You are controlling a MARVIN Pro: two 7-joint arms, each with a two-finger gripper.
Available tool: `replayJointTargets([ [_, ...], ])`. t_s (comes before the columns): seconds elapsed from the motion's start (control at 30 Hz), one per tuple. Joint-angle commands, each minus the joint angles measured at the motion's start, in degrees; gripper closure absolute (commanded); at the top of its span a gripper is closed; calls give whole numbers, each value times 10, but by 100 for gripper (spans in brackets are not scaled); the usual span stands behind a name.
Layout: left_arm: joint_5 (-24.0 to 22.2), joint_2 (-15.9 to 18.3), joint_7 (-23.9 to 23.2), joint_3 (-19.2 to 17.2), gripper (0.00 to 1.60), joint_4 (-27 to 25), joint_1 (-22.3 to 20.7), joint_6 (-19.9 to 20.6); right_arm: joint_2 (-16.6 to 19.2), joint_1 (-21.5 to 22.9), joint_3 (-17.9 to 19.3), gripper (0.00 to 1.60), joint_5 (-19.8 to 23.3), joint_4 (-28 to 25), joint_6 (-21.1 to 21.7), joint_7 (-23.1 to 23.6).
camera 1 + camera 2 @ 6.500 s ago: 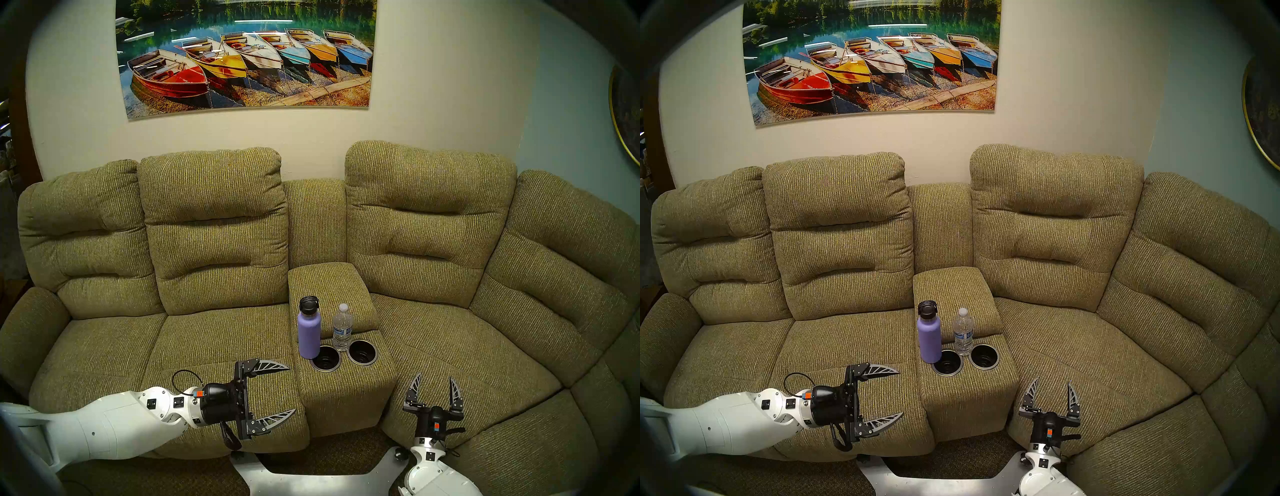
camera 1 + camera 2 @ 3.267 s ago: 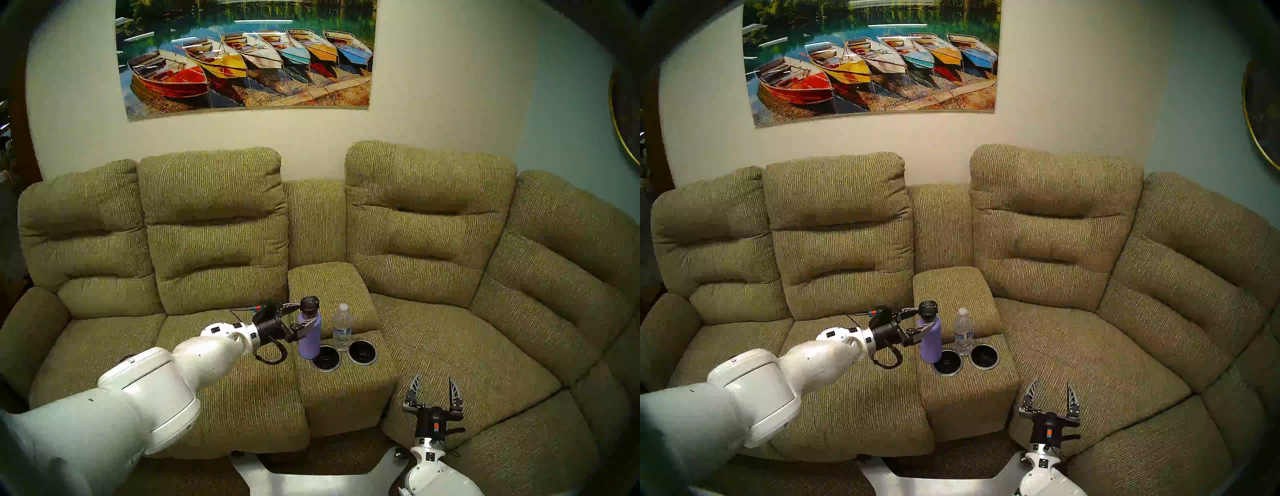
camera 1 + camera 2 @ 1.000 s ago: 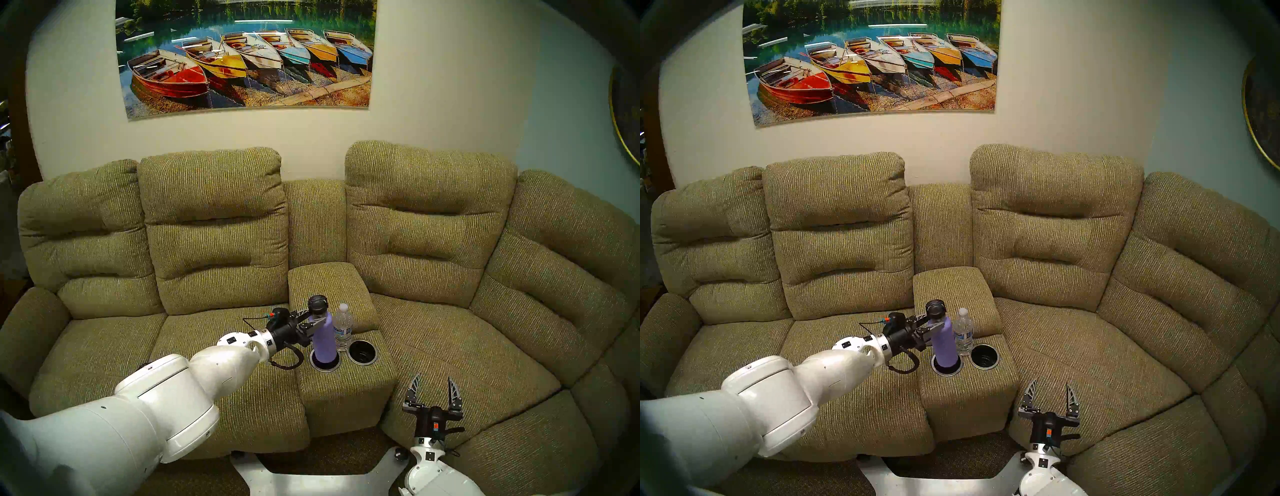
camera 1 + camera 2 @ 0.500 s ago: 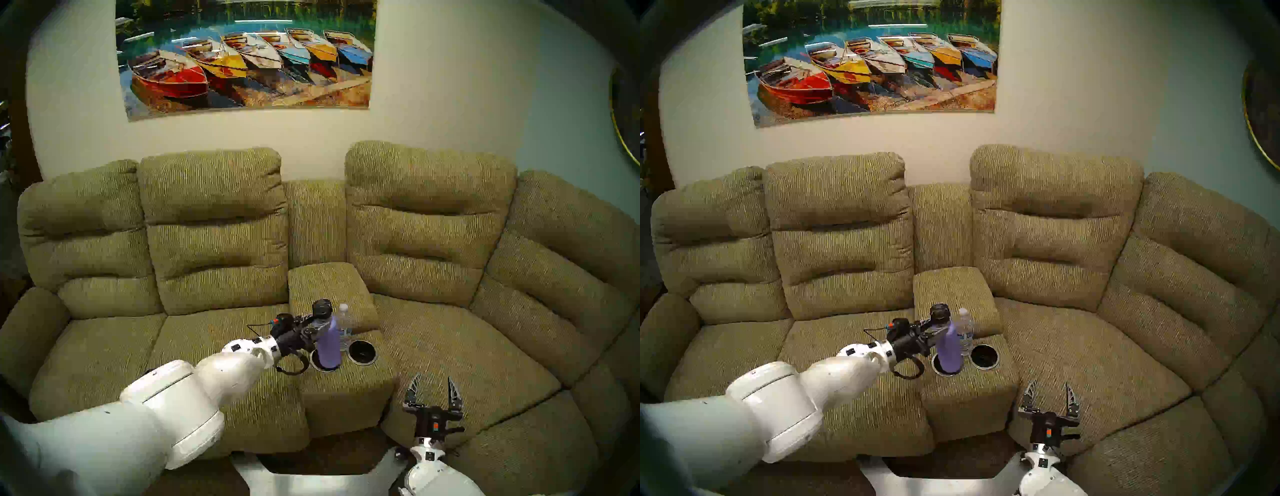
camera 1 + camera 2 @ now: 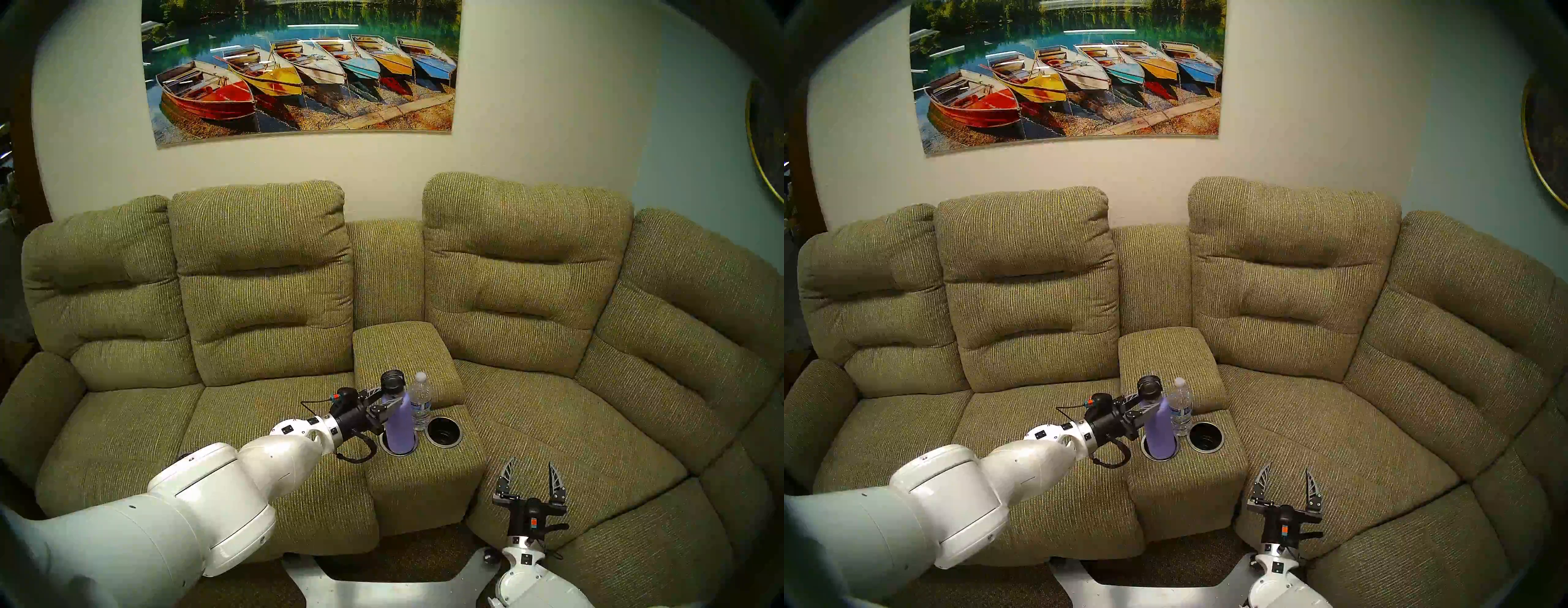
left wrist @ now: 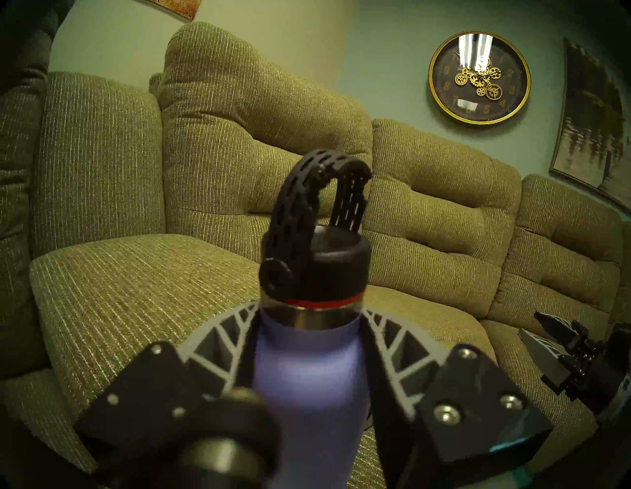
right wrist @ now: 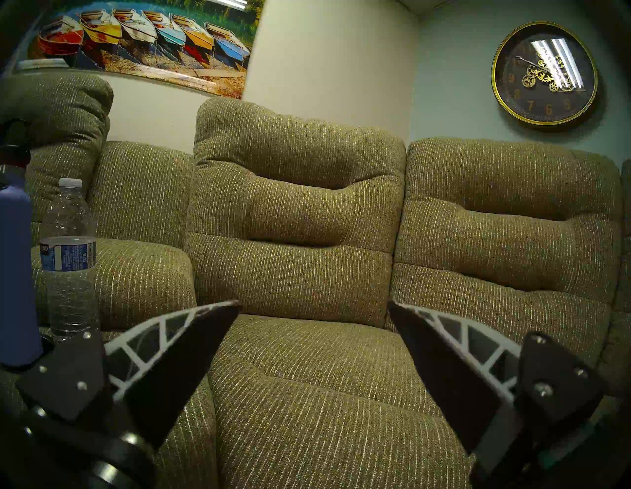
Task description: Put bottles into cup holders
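Just below frame center, the left gripper (image 5: pixel 392 398) clamps the lavender flask (image 5: pixel 400 424), at the mouth of the left cup holder (image 5: pixel 385 446). Lower right, the right gripper (image 5: pixel 531 474) is spread, holding nothing.

Lavender flask (image 5: pixel 400 424) at mouth of left cup holder (image 5: pixel 386 446), upright.

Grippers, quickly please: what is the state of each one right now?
Left gripper: shut on the lavender flask, gripping just below its cap.
Right gripper: open, holding nothing.
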Motion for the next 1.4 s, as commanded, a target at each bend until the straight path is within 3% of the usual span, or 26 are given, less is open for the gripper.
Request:
replayJointTargets([
  [0.0, 1, 5, 4, 0, 160, 2, -5, -11, -1, 1, 1, 0, 0, -3, -1, -1],
  [0.33, 4, 7, 19, 1, 160, 7, 1, -21, 0, 1, 0, 0, 1, -2, -1, -1],
  [0.67, 31, -8, 39, 28, 160, 7, 6, -24, 0, 2, -1, 0, 2, -2, -1, -1],
  [1.37, 92, -41, 121, 80, 160, 14, 7, 7, 1, 2, -3, 0, 4, -1, -1, -1],
])
